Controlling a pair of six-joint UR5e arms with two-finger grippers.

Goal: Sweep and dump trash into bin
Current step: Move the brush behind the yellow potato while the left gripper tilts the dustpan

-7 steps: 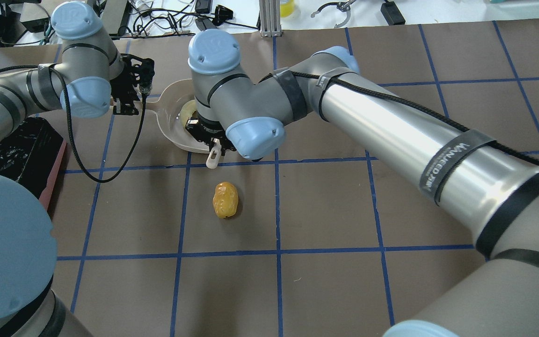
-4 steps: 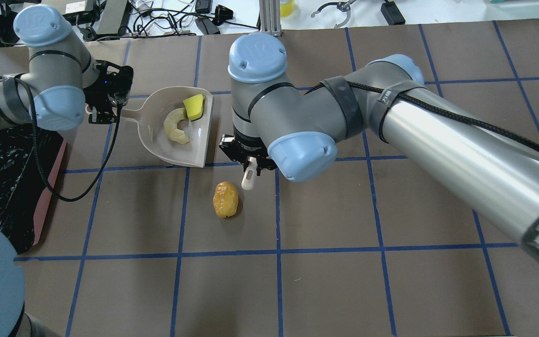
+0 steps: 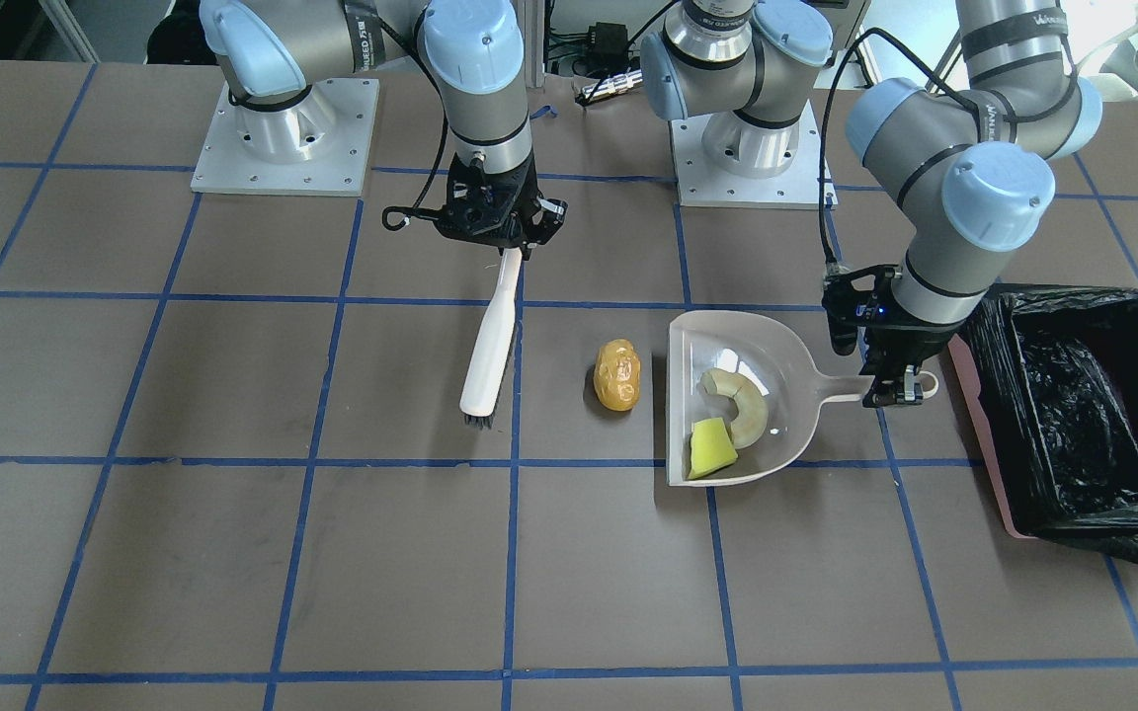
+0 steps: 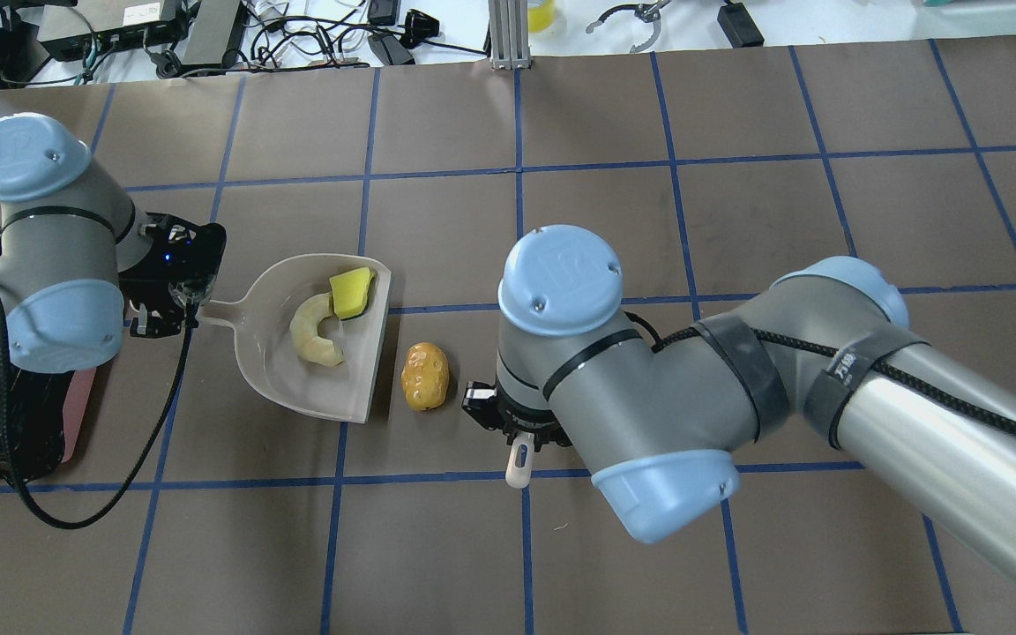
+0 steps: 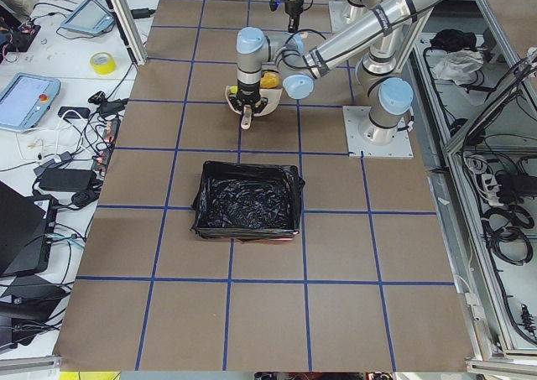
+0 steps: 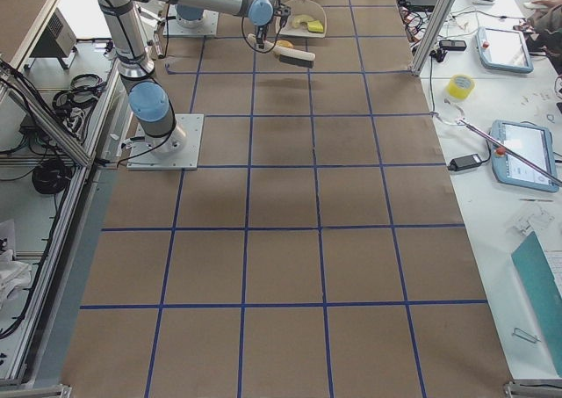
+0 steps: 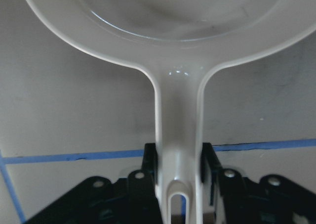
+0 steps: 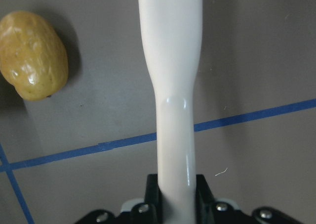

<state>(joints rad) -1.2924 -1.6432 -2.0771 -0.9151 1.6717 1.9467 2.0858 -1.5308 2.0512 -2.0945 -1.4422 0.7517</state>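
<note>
1. The dustpan [image 3: 727, 341] was clamped at its handle by the left jaws.
2. The brush [image 3: 490, 346] was gripped at its handle by the right jaws.
3. The cream crescent [image 3: 739, 403] and yellow wedge [image 3: 711, 447] were held in the pan. The amber blob [image 3: 618, 375] was seen on the bench [image 3: 233, 553], just beside the pan's open lip.
4. The bin [image 3: 1073, 415] was seen near the handle's end, on the robot's left.

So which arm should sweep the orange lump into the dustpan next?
The right arm, probably. The right hand holds the brush, and the orange lump lies between the brush and the dustpan. The left hand is holding the dustpan's handle.
</note>
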